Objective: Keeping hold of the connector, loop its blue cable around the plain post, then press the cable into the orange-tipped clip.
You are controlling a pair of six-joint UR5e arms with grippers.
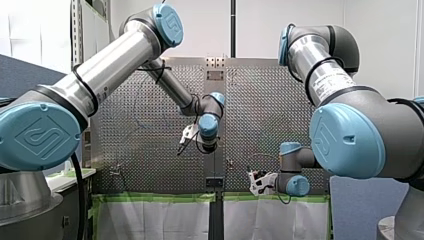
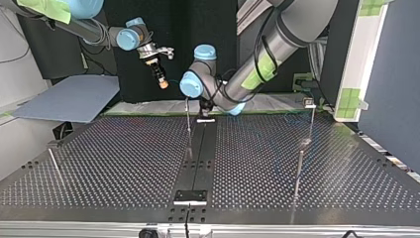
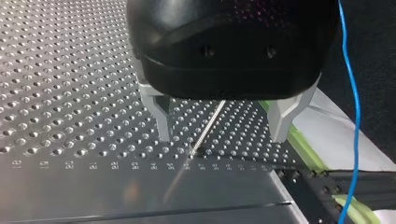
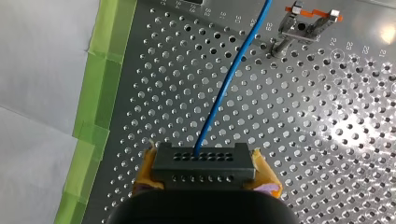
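- Two arms at a perforated tabletop (image 4: 327, 140), shown in four views.
- At the right jaws: closed grip, yellow pads (image 4: 265, 176) clamped on both ends of the black connector (image 4: 203, 163), held above the tabletop near the green tape (image 4: 100, 70) along its edge.
- From the connector's face: blue cable (image 4: 229, 84) running toward the orange-tipped clip (image 4: 308, 21) and passing just beside it, not in it.
- At the left jaws: wide open, nothing held, metal fingers (image 3: 161, 116) either side of the plain post (image 3: 208, 127), no visible contact.
- In the left wrist view: cable hanging clear, beside the left jaws.
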